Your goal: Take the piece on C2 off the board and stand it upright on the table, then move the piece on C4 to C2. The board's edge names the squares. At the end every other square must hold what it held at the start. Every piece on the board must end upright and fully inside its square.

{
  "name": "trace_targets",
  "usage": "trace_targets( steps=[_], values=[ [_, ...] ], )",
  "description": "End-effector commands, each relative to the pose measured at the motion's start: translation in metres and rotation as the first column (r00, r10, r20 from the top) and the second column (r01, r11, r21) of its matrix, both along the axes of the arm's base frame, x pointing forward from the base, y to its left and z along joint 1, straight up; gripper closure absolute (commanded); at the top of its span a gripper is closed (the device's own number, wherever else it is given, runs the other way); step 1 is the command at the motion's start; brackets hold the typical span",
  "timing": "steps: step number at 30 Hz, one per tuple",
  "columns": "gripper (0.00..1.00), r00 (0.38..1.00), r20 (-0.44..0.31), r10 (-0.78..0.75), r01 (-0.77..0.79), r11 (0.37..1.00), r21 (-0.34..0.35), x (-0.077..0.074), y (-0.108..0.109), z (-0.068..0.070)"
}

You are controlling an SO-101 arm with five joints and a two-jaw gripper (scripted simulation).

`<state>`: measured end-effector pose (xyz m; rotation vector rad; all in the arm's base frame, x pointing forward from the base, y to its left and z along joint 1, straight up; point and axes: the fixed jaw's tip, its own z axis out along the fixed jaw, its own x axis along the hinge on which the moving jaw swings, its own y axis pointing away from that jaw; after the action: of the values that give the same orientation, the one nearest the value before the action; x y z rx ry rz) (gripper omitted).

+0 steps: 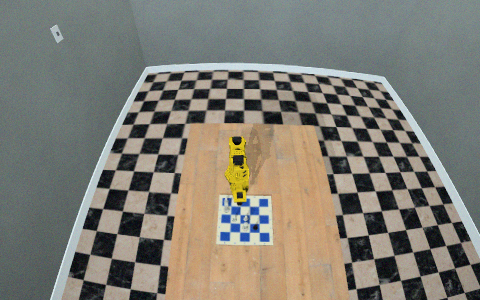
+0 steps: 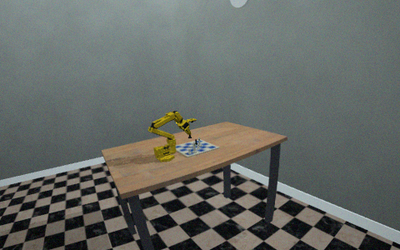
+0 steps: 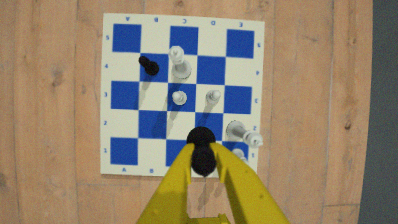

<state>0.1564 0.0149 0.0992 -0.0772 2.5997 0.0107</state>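
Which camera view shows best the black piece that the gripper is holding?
The wrist view: the black piece appears large, seen from above, with the gripper shut on it over the board. In the top view the arm hides it. In the exterior view it is too small to tell.

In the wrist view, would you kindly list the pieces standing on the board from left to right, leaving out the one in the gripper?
Black pawn → tall white piece, white pawn just below it → white pawn → large white piece, white pawn just below it, partly hidden by the finger.
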Motion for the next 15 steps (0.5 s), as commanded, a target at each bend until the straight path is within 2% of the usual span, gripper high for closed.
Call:
trace_targets(
  steps=[1,4,9,15],
  values=[
    [1.00,0.996,0.000,-0.085,0.085,0.996,-0.003,0.000,-0.014,0.000],
    [1.00,0.972,0.000,-0.236,0.236,0.972,-0.002,0.000,-0.038,0.000],
    [1.00,0.888,0.001,-0.460,0.460,0.888,-0.002,0.000,-0.079,0.001],
    [1.00,0.801,0.003,-0.598,0.598,0.801,-0.001,0.000,-0.112,0.001]
  ],
)
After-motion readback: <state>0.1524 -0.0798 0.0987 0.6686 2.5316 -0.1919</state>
